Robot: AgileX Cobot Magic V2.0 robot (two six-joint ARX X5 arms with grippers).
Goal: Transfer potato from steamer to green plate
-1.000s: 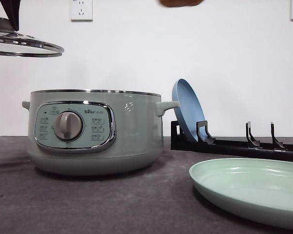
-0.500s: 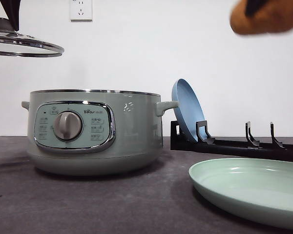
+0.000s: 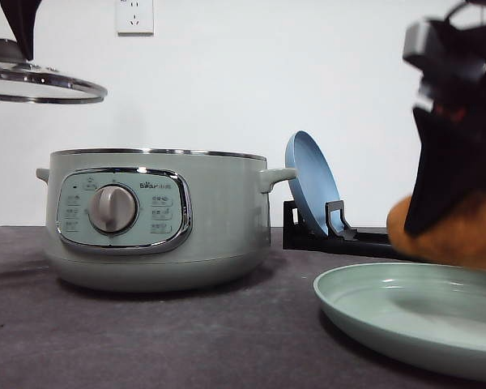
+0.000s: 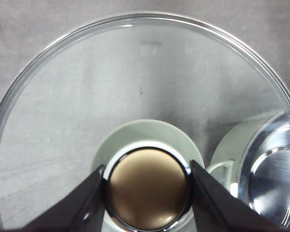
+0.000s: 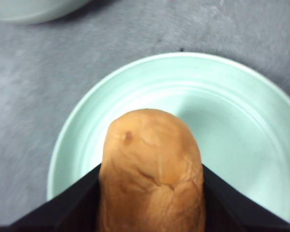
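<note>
lid (image 3: pixel 40 81): upper left of front frame, held in the air, level, above and left of the steamer
left gripper (image 4: pixel 147 186): fingers clamped on the lid knob (image 4: pixel 148 194)
steamer (image 3: pixel 158 217): left-centre on the table, uncovered
blue plate (image 3: pixel 310 182): centre-right, on edge in the black rack (image 3: pixel 324 231)
green plate (image 3: pixel 413 320): lower right, flat on the table
right gripper (image 5: pixel 151 193): closed around the potato
potato (image 3: pixel 449 231): right edge, just above the green plate; contact unclear
</note>
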